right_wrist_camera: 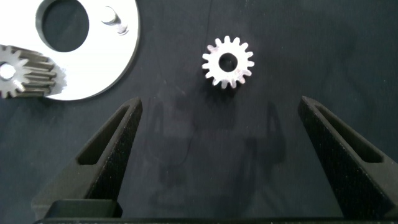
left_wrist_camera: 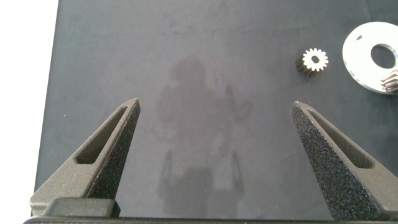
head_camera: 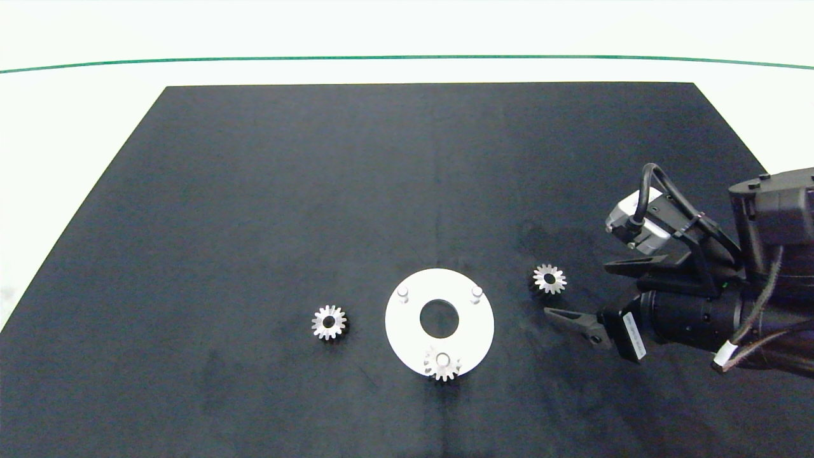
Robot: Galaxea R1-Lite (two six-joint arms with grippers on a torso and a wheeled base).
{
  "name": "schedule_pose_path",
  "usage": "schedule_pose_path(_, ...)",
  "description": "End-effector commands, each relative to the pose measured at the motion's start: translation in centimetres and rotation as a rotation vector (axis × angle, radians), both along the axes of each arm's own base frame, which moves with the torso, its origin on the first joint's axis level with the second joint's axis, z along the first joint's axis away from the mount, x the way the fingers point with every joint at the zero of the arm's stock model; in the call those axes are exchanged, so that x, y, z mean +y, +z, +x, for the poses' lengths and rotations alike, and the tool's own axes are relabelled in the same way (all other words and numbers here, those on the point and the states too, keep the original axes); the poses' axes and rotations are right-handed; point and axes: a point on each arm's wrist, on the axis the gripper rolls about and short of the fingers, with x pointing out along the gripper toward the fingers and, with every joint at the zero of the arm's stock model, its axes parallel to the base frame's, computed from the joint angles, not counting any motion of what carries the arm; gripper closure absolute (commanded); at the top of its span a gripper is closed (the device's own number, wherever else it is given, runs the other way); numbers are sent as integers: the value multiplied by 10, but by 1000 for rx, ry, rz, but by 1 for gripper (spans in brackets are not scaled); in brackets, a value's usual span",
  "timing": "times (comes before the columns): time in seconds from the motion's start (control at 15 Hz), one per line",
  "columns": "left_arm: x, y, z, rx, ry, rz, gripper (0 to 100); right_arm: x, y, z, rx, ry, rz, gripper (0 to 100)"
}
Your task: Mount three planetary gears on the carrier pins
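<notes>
Head view: the white disc (head_camera: 467, 337) lies on the black mat (head_camera: 318, 191), one gear (head_camera: 442, 364) seated on its six o'clock pin; pins at ten (head_camera: 402, 292) and two o'clock (head_camera: 476, 291) stand bare. A second gear (head_camera: 329, 322) lies at the disc's nine o'clock, a third gear (head_camera: 549, 278) at three, near the right gripper (head_camera: 588, 294), fingers apart.

Left wrist view: the left gripper (left_wrist_camera: 214, 109), fingers wide apart, hangs over bare mat.

Right wrist view: the third gear lies just beyond the spread fingers (right_wrist_camera: 112, 146).

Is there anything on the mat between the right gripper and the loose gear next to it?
Nothing: only bare black mat separates the open right gripper from that gear, clearest in the right wrist view.
</notes>
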Motion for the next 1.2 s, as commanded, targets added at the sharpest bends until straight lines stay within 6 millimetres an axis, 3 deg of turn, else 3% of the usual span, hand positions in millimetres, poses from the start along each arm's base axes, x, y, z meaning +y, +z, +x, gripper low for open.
schedule_pose_path(0.07,0,0,-2,-9,0,0,0,2,-7,15,34,0,-2,0)
schedule_pose_path(0.33,0,1,-3,-16,0,-1,0,5,-15,33,71,-9,-9,0)
schedule_pose_path(0.73,0,1,-3,-12,0,-2,0,11,-9,52,56,-11,9,1)
schedule_pose_path(1.2,0,1,-2,-9,-1,-2,0,13,-18,58,85,-15,-2,16)
